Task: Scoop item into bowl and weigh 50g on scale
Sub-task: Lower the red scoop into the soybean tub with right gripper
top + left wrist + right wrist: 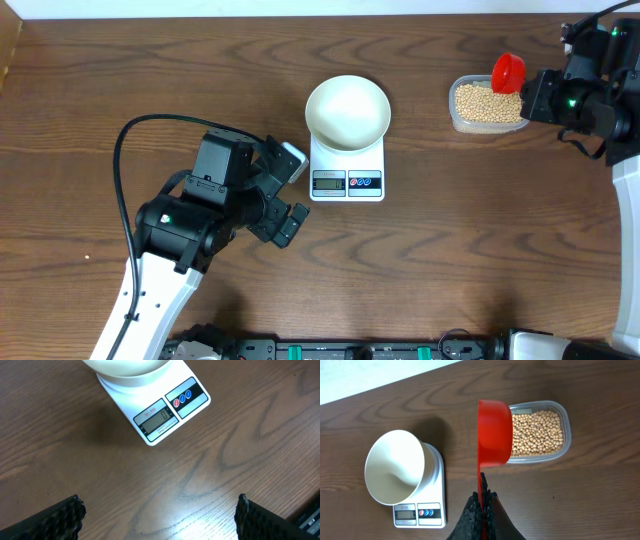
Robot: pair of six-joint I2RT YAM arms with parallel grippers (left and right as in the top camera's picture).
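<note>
**Right gripper (482,502) grips scoop (494,435) over tub (566,435)**

The left gripper (296,188) hangs spread wide above the table (450,250), just left of the scale (347,172). The white bowl (347,111) sits on the scale's platform. Well to its right, the clear tub holds the beans (537,435); the red scoop, clamped by its handle, stands on edge there.

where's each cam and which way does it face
Overhead: above the table, straight down on left arm, right arm, bowl on scale, tub of beans.
Left wrist: on left arm, down past open left gripper at the scale.
Right wrist: behind right gripper, shut on red scoop, facing the tub.
Shared: all show scale and bowl.
</note>
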